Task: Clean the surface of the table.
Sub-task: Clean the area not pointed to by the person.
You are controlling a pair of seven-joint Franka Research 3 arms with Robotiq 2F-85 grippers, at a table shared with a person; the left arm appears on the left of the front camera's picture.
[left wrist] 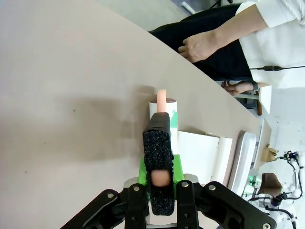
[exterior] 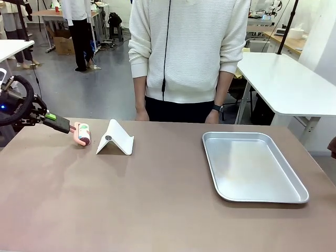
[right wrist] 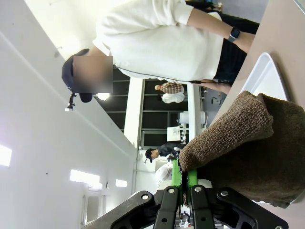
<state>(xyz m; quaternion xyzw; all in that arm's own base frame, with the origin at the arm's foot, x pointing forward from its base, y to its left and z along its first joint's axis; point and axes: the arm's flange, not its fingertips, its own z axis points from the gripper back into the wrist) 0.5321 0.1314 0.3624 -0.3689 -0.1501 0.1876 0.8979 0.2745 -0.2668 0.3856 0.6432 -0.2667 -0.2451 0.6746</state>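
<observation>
Two grippers, both clamped: the left gripper (exterior: 52, 118) pinches the pink handle of a lint roller (exterior: 84, 134), whose drum sits on the table (exterior: 157, 205) near its far-left corner, and the right gripper (right wrist: 182, 177) nips a corner of a brown towel (right wrist: 248, 148). The rolling pass looks barely begun, with most of the taupe top yet to cover. Next up, the roller needs a flat, pressed sweep toward the middle. Watch that white folded stand (exterior: 116, 139) just beside the roller, right in the lane, and the steel tray (exterior: 247, 168) on the right; the person (exterior: 184, 52) stands at the far edge, hands low.
</observation>
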